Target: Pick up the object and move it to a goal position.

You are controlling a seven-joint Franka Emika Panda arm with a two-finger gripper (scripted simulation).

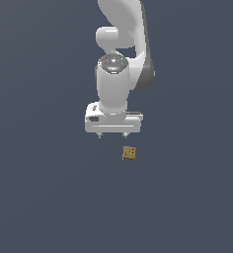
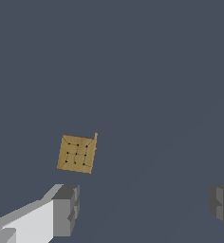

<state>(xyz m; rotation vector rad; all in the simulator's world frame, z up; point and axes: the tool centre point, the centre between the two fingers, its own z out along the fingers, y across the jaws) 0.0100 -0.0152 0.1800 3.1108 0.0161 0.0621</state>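
Observation:
The object is a tiny tan-brown cube (image 1: 129,153) with faint darker marks on its faces, resting on the dark grey floor. In the exterior view it sits just below my white gripper (image 1: 112,136) and a little toward that view's right. The gripper is open, its two short fingers spread far wider than the cube, with nothing between them. In the wrist view the cube (image 2: 77,153) lies ahead of one grey fingertip (image 2: 66,209), outside the gap between the fingers. The gripper (image 2: 144,206) does not touch the cube.
A flat, dark grey floor (image 1: 49,197) fills both views. The white arm (image 1: 121,44) rises above the gripper. No other objects or markers show.

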